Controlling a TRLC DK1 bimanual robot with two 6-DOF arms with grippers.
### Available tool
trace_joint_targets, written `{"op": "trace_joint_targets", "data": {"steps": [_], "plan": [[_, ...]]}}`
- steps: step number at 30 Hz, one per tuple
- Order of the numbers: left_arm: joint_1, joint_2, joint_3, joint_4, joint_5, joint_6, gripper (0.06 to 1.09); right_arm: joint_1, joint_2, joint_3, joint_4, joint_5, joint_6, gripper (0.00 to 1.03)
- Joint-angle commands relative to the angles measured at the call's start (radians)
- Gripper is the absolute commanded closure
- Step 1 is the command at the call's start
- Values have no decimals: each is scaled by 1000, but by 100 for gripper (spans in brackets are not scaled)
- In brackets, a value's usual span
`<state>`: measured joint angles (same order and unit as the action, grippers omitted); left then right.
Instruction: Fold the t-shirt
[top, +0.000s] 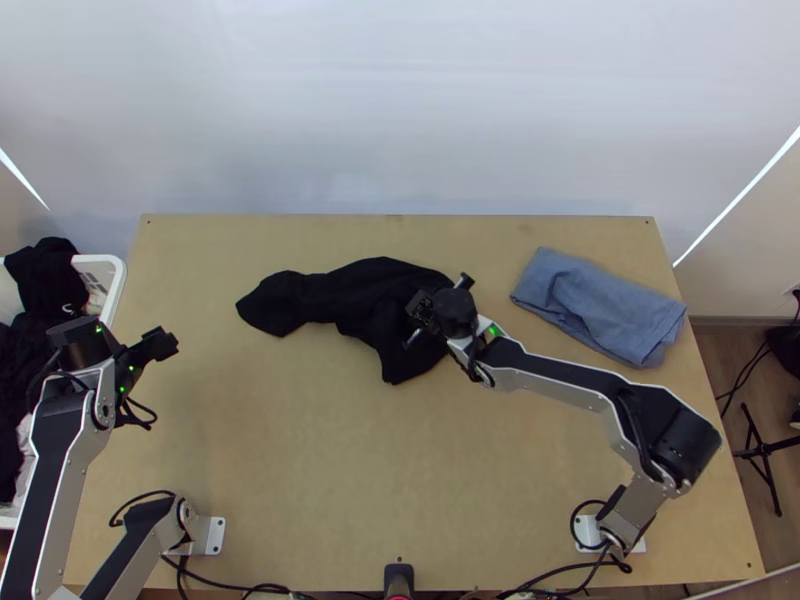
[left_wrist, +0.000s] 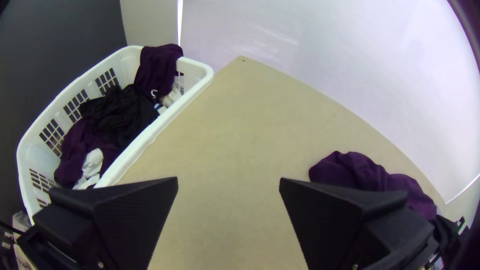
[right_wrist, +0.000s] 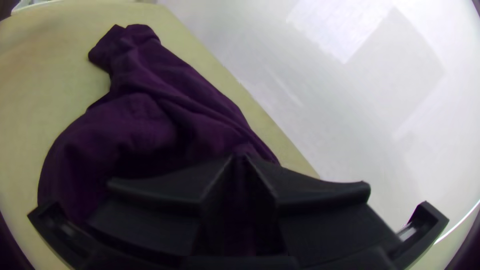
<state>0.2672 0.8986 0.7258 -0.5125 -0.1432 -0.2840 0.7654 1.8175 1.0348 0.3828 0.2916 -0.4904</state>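
The shirt (top: 375, 290) lies bunched, likely light and limp; its left end should suit the left gripper (left_wrist: 228, 182), spread wide. The right gripper (right_wrist: 241, 159) pinches its right part.

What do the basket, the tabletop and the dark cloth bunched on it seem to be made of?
Basket: likely smooth plastic, given its slotted, rounded-rim walls. Tabletop: apparently matt wood board, from its plain tan surface. Dark cloth: matt, perhaps cotton knit, lying in soft folds.
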Motion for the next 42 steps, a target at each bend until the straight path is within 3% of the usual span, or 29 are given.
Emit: {"op": "trace_joint_targets", "data": {"steps": [1,17,27,35,42], "plan": [[1,0,7,-3,-2,0,10,-26,49,91,27,0,26,100],[-14,10,9,3,-2,-9,10,-156,51,292,28,18,52,100],[-54,-1,4,-6,-2,-18,10,-207,151,528,51,55,52,100],[-241,11,-45,8,-7,-27,10,-244,203,605,51,57,49,100],[-582,68,-19,23,24,-30,10,-244,212,628,51,66,49,100]]}}
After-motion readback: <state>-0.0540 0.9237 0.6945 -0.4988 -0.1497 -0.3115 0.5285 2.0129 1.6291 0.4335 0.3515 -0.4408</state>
